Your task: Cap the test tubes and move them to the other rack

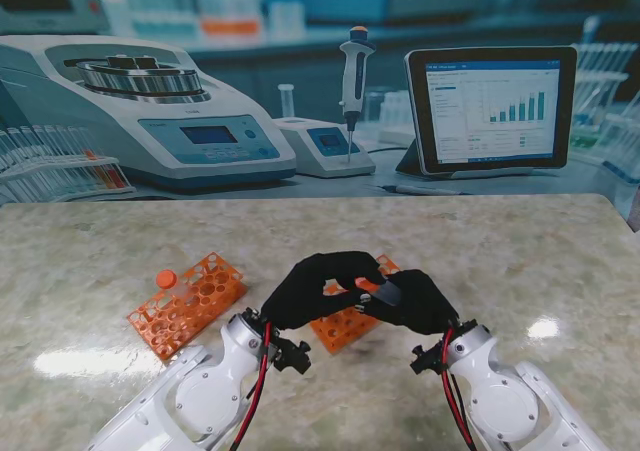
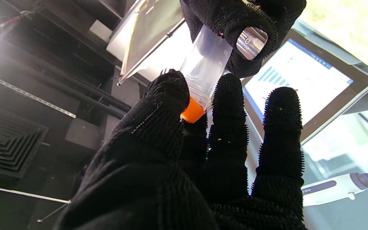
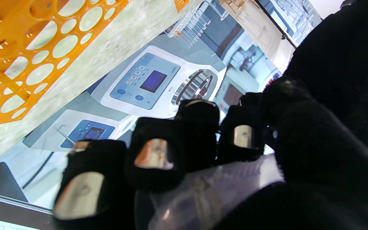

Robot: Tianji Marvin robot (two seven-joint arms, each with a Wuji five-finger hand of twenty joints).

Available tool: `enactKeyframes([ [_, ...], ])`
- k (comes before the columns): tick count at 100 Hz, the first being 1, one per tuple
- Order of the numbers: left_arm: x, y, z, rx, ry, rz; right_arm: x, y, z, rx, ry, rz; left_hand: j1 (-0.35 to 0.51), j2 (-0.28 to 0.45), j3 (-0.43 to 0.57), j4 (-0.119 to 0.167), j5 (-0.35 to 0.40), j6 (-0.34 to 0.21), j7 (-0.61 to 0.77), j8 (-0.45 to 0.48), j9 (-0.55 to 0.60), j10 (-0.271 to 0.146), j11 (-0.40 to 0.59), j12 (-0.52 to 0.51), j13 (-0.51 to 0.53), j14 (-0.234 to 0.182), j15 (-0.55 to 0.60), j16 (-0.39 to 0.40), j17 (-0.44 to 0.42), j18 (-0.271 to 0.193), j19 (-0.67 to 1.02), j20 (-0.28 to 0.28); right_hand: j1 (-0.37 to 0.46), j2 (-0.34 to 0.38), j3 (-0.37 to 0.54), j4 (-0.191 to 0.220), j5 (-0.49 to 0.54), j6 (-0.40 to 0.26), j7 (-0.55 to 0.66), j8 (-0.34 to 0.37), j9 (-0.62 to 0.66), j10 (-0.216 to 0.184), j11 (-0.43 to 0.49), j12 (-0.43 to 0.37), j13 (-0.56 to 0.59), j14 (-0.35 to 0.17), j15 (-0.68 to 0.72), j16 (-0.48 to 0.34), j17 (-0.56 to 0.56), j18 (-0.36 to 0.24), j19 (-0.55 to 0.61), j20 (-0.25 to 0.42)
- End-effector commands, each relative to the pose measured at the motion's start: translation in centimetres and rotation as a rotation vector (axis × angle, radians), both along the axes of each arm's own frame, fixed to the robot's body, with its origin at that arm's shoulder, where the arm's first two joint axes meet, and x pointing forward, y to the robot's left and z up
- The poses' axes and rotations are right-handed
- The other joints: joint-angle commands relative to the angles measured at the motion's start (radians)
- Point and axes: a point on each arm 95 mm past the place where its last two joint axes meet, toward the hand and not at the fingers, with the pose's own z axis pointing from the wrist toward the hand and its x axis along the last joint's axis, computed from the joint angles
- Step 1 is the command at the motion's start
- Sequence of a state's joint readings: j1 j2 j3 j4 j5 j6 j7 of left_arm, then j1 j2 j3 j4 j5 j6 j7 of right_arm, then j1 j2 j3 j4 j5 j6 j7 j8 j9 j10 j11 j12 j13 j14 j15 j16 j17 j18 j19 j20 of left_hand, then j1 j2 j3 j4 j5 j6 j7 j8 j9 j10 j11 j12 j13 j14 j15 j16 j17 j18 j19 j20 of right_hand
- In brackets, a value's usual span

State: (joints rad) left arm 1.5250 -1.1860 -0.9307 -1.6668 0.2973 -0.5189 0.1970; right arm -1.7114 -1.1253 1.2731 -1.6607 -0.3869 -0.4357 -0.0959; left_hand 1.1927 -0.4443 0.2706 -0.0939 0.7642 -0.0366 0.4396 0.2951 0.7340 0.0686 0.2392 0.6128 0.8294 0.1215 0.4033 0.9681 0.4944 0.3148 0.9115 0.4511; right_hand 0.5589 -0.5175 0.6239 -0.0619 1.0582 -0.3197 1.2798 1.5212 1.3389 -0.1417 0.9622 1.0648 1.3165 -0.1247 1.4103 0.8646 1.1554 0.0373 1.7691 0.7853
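Between knit-gloved fingers (image 2: 168, 95), clear cylindrical tube (image 2: 204, 68), orange cap (image 2: 192, 112).

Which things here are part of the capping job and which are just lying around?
Job: tube, cap, left hand, right hand, left rack, middle rack, capped tube in the left rack.
Lying about: only a printed lab backdrop.
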Motion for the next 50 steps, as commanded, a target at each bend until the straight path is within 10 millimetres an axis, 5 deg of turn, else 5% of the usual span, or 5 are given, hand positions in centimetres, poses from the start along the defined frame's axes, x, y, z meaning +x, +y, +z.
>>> enactKeyframes([
  [1,0.07,0.16,-0.32,0.009,0.011,0.004,-0.38,0.60,0.00,0.010,0.001,0.014,0.077,0.081,-0.018,0.069,-0.004,0.041,-0.014,0.002,-0.005,0.013,0.017,-0.009,-0.028,-0.039,0.040,-0.033,-0.017,0.010,-0.009,0.009,0.025,0.034,0.010,0.010,0.037,-0.089,0.034,0.040,0.027,0.009,0.008,0.001,0.006,-0.041,0.079,0.059,0.024,-0.030,0.121,0.004],
  [26,0.09,0.31,0.00,0.005,0.003,0.003,-0.36,0.45,-0.02,0.010,0.002,0.009,0.017,0.112,-0.088,0.081,-0.013,0.037,-0.025,0.006,-0.026,0.007,0.013,-0.129,-0.092,-0.046,0.063,-0.143,-0.059,0.031,-0.013,0.027,0.024,0.034,0.007,0.010,0.037,-0.089,0.034,0.040,0.027,0.012,0.008,0.002,0.006,-0.041,0.079,0.059,0.024,-0.030,0.121,0.004],
  [35,0.10,0.39,-0.02,0.008,0.004,0.001,-0.35,0.40,-0.02,0.010,0.001,0.007,0.008,0.129,-0.120,0.085,-0.015,0.039,-0.035,0.005,-0.034,0.005,0.017,-0.160,-0.107,-0.045,0.074,-0.263,-0.070,0.031,-0.018,0.033,0.023,0.034,0.006,0.009,0.037,-0.090,0.034,0.040,0.025,0.010,0.008,0.002,0.006,-0.041,0.079,0.059,0.024,-0.030,0.121,0.004],
  [50,0.10,0.55,-0.11,0.008,0.010,0.001,-0.32,0.32,0.00,0.010,-0.001,0.004,-0.008,0.141,-0.133,0.084,-0.012,0.039,-0.042,-0.001,-0.038,0.006,0.008,-0.166,-0.117,-0.035,0.053,-0.282,-0.086,0.039,-0.023,0.034,0.025,0.035,0.005,0.009,0.036,-0.092,0.033,0.039,0.026,0.011,0.008,0.001,0.006,-0.041,0.079,0.059,0.024,-0.030,0.121,0.004],
])
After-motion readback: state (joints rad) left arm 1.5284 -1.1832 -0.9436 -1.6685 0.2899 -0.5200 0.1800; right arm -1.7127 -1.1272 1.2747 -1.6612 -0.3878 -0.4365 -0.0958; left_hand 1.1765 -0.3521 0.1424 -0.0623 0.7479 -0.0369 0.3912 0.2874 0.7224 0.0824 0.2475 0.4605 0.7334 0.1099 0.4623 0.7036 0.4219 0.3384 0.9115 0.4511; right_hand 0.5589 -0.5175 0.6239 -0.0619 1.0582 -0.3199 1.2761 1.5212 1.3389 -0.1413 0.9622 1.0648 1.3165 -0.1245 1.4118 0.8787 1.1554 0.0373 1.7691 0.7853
